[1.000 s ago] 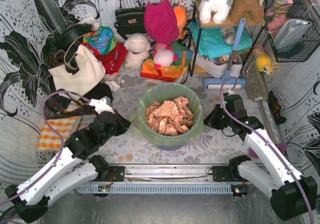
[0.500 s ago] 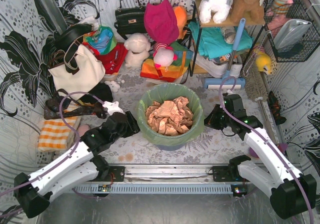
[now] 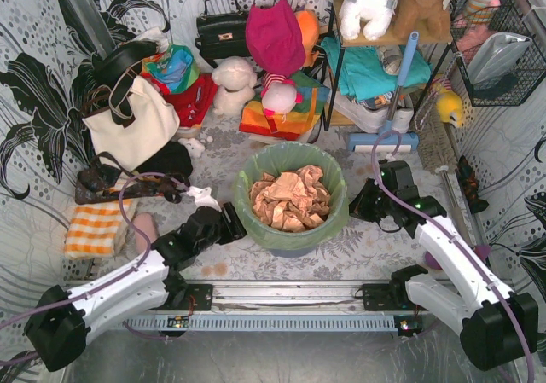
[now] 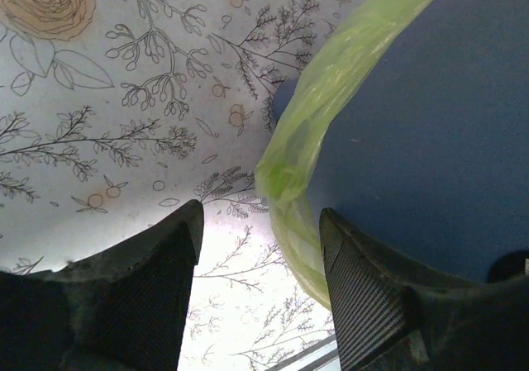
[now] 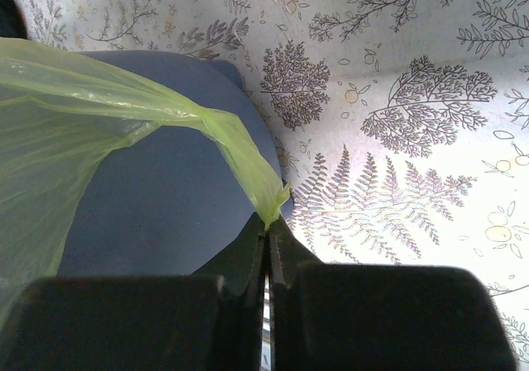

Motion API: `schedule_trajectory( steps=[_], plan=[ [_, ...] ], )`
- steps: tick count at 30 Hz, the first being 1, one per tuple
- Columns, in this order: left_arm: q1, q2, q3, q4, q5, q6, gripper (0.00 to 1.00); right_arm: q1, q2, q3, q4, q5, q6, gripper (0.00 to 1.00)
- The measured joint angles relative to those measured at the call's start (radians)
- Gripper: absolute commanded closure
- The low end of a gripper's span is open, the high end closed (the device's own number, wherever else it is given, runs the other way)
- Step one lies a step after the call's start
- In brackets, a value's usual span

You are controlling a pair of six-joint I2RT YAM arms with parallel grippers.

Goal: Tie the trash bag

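Observation:
The trash bag (image 3: 246, 181), thin light-green plastic, lines a blue-grey bin (image 3: 290, 246) with crumpled brown paper (image 3: 290, 197) inside. My left gripper (image 3: 234, 223) is at the bin's left side, open. In the left wrist view the bag's folded rim (image 4: 331, 82) hangs down the bin wall (image 4: 430, 123) and reaches between the fingers of the left gripper (image 4: 260, 214), close to the right one. My right gripper (image 3: 355, 206) is at the bin's right side. In the right wrist view the right gripper (image 5: 267, 222) is shut on a pulled-out corner of the bag (image 5: 240, 152).
A cream tote bag (image 3: 132, 123) and an orange checked cloth (image 3: 94, 227) lie to the left. Plush toys, bags and a shelf rack (image 3: 375, 59) crowd the back, with a mop (image 3: 388, 118) leaning there. The arms' mounting rail (image 3: 290, 296) runs along the near edge.
My left arm has swung right, up to the bin's left side, and its gripper has opened. The right arm has kept still, holding the bag's corner.

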Motion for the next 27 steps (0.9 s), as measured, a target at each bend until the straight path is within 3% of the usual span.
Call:
schedule_trajectory(
  steps=[8, 16, 19, 25, 27],
  plan=[
    [0.006, 0.009, -0.049, 0.108, 0.017, 0.011, 0.35, 0.000, 0.010, 0.000, 0.000, -0.004, 0.000, 1.00],
    [0.014, 0.122, -0.056, 0.156, 0.038, 0.016, 0.43, 0.000, 0.008, 0.000, 0.000, -0.007, 0.000, 1.00],
    [0.014, 0.147, -0.056, 0.156, 0.045, 0.019, 0.55, 0.000, 0.008, 0.000, 0.000, -0.007, 0.000, 1.00],
    [0.021, 0.117, -0.041, 0.127, 0.042, 0.022, 0.89, 0.000, 0.003, 0.000, 0.000, -0.009, 0.000, 1.00],
    [0.021, 0.082, -0.011, 0.081, 0.025, 0.027, 0.95, 0.000, -0.002, 0.000, 0.002, -0.018, 0.000, 1.00]
  ],
)
